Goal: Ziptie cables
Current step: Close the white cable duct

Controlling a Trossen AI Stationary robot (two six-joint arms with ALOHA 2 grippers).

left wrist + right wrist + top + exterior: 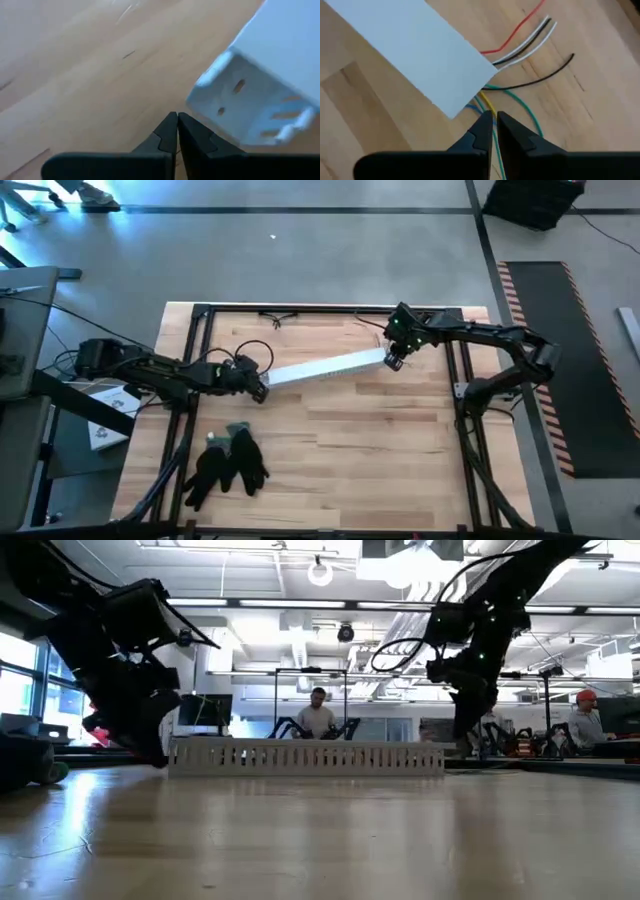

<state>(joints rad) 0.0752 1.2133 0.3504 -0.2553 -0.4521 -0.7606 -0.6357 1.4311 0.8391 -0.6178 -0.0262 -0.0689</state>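
Cables point(520, 50) fan out of the right end of one white slotted channel point(325, 367), which lies across the table point(400, 470) centre running roughly 8 to 2 o'clock; I count about nine wires: red, two white, two black, two green, yellow, blue. Right gripper point(492, 131) sits at that end, fingers nearly shut around the yellow wire. Left gripper point(177, 131) is fully closed and empty at the channel's other end, with one pair of black gloves point(228, 462) at 7 o'clock.

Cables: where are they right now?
The cables fan out of the white channel's right end on the table, right under the right gripper; the left gripper sits at the opposite end.
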